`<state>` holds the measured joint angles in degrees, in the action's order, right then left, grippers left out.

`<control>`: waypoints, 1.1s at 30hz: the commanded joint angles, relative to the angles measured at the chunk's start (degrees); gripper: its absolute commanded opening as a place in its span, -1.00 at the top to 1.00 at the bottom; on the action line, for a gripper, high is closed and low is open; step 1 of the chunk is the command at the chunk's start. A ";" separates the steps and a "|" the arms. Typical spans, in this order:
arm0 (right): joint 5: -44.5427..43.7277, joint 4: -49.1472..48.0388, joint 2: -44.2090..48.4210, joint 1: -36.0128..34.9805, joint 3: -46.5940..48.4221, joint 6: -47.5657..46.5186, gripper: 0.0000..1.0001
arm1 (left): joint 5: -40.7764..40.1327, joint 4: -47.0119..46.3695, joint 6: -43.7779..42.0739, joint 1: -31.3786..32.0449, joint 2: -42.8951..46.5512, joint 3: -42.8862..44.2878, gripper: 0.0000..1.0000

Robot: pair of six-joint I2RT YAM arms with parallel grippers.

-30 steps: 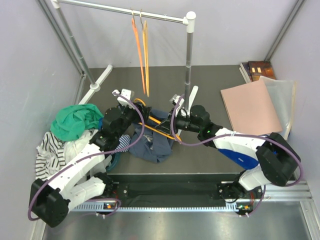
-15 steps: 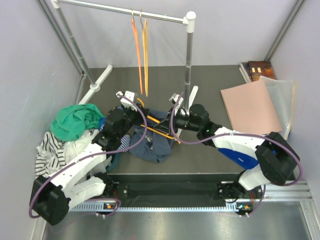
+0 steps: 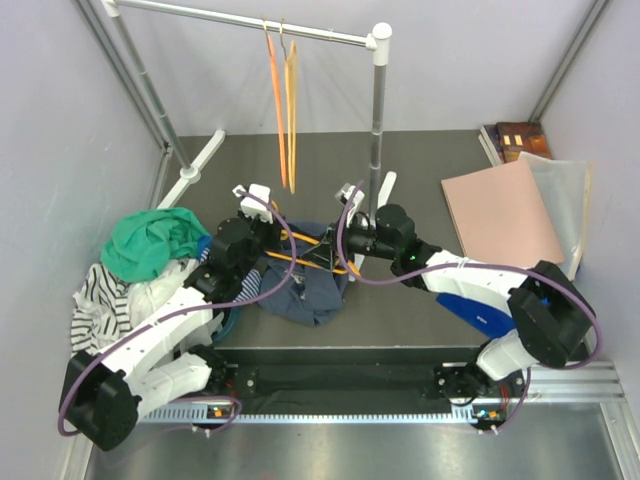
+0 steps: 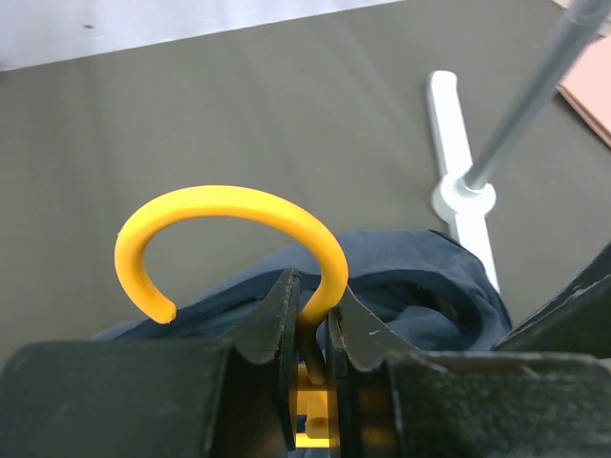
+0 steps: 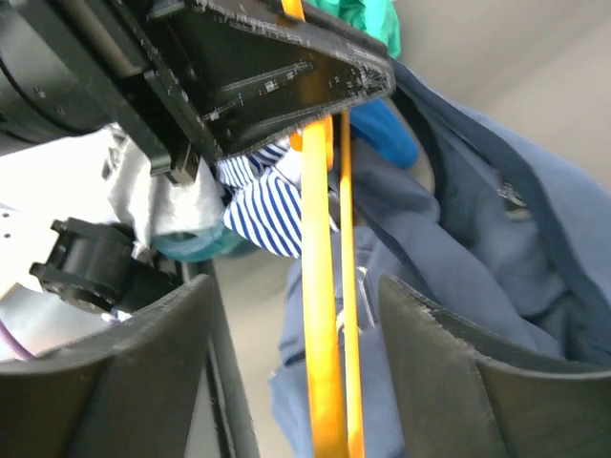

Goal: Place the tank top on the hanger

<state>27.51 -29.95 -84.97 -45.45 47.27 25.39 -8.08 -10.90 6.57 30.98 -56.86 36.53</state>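
Observation:
The hanger is yellow-orange and lies between my two grippers, over the dark navy tank top bunched on the table. My left gripper is shut on the hanger's neck just below the hook; the left wrist view shows both jaws pressed against the yellow stem, with the tank top behind. My right gripper is open. The hanger's two bars run between its fingers without touching them, and the tank top lies under and to the right.
A green garment and a striped cloth are heaped at the left. The clothes rack stands behind with orange hangers on its rail, its white foot close by. A pink board and books lie right.
My left gripper has closed on the hanger's neck. My right gripper has opened and let go of the hanger's bars. The hanger has shifted slightly to the left.

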 commanded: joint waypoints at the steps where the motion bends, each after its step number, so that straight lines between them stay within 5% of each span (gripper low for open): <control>1: -1.66 3.83 3.75 2.20 2.40 -3.23 -0.46 | -7.91 -2.90 -2.61 0.48 0.70 0.03 1.00; 10: -5.27 14.56 5.35 12.22 3.87 -3.59 -0.51 | -6.78 -3.08 -4.02 1.19 0.96 0.03 1.00; 17: -8.16 23.36 -8.53 11.79 12.23 -5.43 -0.53 | -7.48 -2.20 -3.93 1.71 2.54 0.03 1.00; 28: -12.92 27.93 -16.89 8.01 15.13 -6.40 -0.53 | -8.36 -1.76 -4.02 2.24 2.72 0.47 1.00; 31: -12.39 28.28 -17.86 7.75 15.57 -6.31 -0.02 | -8.71 -1.67 -4.11 2.33 2.72 0.47 1.00; 33: -12.04 29.33 -16.81 7.75 15.58 -6.23 0.55 | -9.41 -1.76 -4.19 2.33 2.55 0.38 1.00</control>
<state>15.55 -0.75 -102.59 -37.01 59.59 19.31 -14.79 -10.72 3.66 33.12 -55.64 36.32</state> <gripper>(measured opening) 0.396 0.158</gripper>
